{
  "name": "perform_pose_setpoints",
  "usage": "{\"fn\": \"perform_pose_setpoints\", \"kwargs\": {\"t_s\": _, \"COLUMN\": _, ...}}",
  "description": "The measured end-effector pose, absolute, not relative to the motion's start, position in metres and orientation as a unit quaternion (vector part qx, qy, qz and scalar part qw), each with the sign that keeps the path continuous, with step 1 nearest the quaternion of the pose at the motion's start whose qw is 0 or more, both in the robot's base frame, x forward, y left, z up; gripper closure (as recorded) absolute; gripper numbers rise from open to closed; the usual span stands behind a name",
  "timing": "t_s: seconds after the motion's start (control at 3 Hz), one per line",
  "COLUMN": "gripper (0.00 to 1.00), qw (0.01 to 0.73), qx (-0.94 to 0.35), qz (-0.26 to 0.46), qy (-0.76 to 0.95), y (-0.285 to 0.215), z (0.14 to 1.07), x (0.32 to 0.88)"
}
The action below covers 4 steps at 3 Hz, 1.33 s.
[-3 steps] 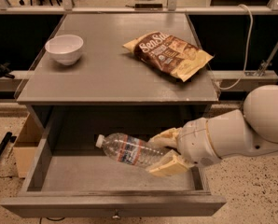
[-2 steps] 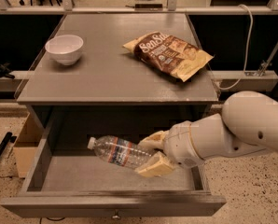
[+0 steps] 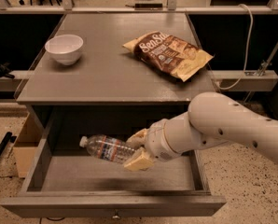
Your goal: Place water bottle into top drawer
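While the top drawer (image 3: 113,204) sits pulled open under the grey table (image 3: 106,80), your gripper (image 3: 135,149) is down inside it, tan fingers (image 3: 139,160) pinching the bottom end of the water bottle (image 3: 106,148). The bottle's lying sideways over the drawer floor, white cap pointing left. Up top you've got a white bowl (image 3: 64,48) on the left and a snack bag (image 3: 169,54) on the right.

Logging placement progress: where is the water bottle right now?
In the camera view, the water bottle is held sideways by the gripper, low and left of centre inside the open top drawer, cap pointing left, beneath the table top.
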State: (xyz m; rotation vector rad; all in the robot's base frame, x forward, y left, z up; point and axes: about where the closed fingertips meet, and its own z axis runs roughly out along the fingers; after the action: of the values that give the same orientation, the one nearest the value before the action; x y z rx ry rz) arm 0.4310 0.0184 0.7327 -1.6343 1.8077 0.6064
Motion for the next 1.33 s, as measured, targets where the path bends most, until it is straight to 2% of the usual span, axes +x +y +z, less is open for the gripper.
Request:
{"fn": "perform_pose_setpoints", "kwargs": {"t_s": 0.67, "gripper": 1.00, "qw": 0.311, "qx": -0.620, "qz": 0.229, "qy": 0.683, "y": 0.020, "z": 0.734, "x": 0.428}}
{"fn": "perform_pose_setpoints", "kwargs": {"t_s": 1.33, "gripper": 1.00, "qw": 0.294, "qx": -0.605, "qz": 0.215, "qy": 0.708, "y": -0.005, "z": 0.710, "x": 0.452}}
